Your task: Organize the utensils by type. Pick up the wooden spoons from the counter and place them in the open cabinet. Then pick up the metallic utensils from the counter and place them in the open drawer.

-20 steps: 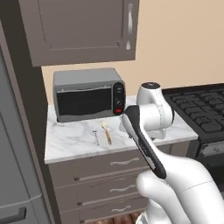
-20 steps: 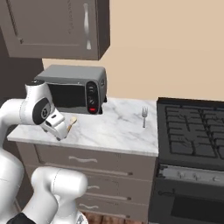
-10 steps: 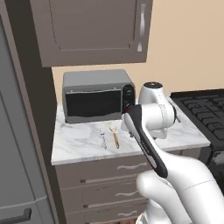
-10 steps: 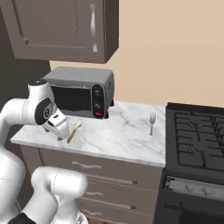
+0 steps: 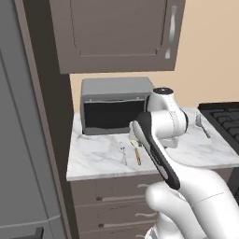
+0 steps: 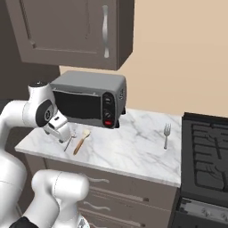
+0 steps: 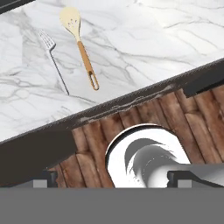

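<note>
Wooden spoon (image 7: 81, 43) lies flat on the counter (image 7: 144, 52), just beside a thin fork (image 7: 54, 59) (apart, roughly parallel). Gripper (image 6: 59, 132) hangs empty, jaws spread wide. I'd judge it light, stiff, smooth; I'd pinch mid-handle, across the orange shaft.

counter (image 7: 131, 39): white, grey-veined | spoon (image 7: 80, 42): orange-brown, pale bowl | fork (image 7: 54, 61): silver

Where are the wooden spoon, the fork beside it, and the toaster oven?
wooden spoon (image 7: 84, 56), hand view, on its handle.
fork (image 7: 56, 66), hand view, on its thin shaft.
toaster oven (image 6: 80, 103), right base view, on its glass door.
</note>
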You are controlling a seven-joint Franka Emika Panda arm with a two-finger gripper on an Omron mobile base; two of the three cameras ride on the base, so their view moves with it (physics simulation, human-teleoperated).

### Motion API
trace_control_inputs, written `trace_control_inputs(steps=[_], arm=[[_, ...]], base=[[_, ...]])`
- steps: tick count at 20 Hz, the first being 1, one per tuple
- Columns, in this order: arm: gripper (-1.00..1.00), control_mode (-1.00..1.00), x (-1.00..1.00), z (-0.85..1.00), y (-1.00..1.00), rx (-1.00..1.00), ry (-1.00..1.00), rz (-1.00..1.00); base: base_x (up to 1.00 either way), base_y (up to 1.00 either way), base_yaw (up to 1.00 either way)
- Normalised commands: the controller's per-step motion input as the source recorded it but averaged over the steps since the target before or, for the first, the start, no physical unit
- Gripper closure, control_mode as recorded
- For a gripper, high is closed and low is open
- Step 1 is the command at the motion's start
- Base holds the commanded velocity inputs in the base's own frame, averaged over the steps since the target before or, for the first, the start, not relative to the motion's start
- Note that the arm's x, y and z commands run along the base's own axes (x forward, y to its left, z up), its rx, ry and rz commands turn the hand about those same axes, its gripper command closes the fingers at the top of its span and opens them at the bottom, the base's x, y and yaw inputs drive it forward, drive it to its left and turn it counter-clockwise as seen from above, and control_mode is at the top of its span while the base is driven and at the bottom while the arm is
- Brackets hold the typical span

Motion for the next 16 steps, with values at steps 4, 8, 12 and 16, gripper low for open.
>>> trace_control_inputs(steps=[4, 8, 12, 16], arm=[[-1.0, 1.0, 0.0, 0.0, 0.0, 0.0, 0.0, 0.0], [-1.0, 1.0, 0.0, 0.0, 0.0, 0.0, 0.0, 0.0], [-1.0, 1.0, 0.0, 0.0, 0.0, 0.0, 0.0, 0.0], [-1.0, 1.0, 0.0, 0.0, 0.0, 0.0, 0.0, 0.0]], base=[[0.1, 0.17, -0.01], [0.09, 0.1, -0.03], [0.11, 0.0, 0.0], [0.22, 0.0, 0.0]])
